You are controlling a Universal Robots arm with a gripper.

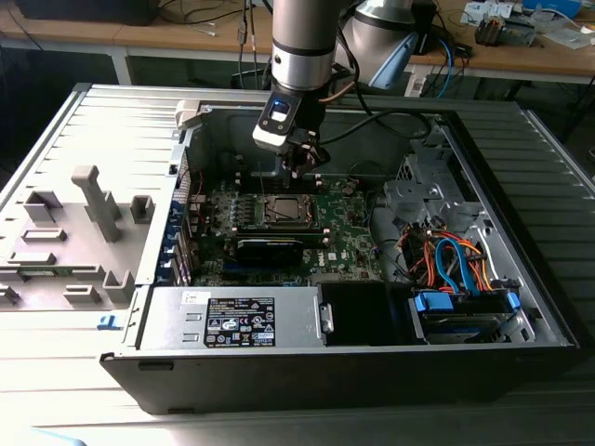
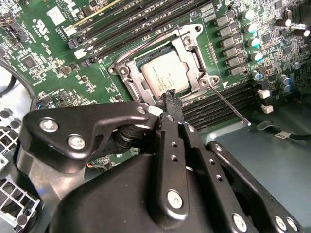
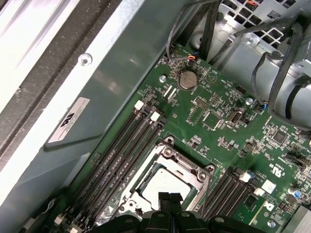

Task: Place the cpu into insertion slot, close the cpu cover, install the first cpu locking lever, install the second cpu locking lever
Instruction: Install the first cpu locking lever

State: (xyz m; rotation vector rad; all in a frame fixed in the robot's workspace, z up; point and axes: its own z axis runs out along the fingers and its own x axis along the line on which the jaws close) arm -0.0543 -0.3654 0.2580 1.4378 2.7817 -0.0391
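Gripper (image 2: 170, 97) pinched shut on nothing, tips at the near rim of the cover (image 2: 192, 53) lying over the chip (image 2: 163, 75) in its socket (image 2: 129, 82); a slip there could likely gouge the green board (image 2: 43, 58); second wrist view shows a thin lever (image 2: 231, 108) sticking out free alongside, exterior view the surrounding case (image 1: 372, 372).

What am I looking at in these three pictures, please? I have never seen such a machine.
This is a robot arm working inside an open computer case. The exterior view comes from a camera standing off the arm; both wrist views come from cameras riding on it, looking past its black gripper. On the green circuit board, the cpu sits in the insertion slot, and the cpu cover lies flat around it. The gripper is shut, holds nothing and hangs close over the slot's edge.
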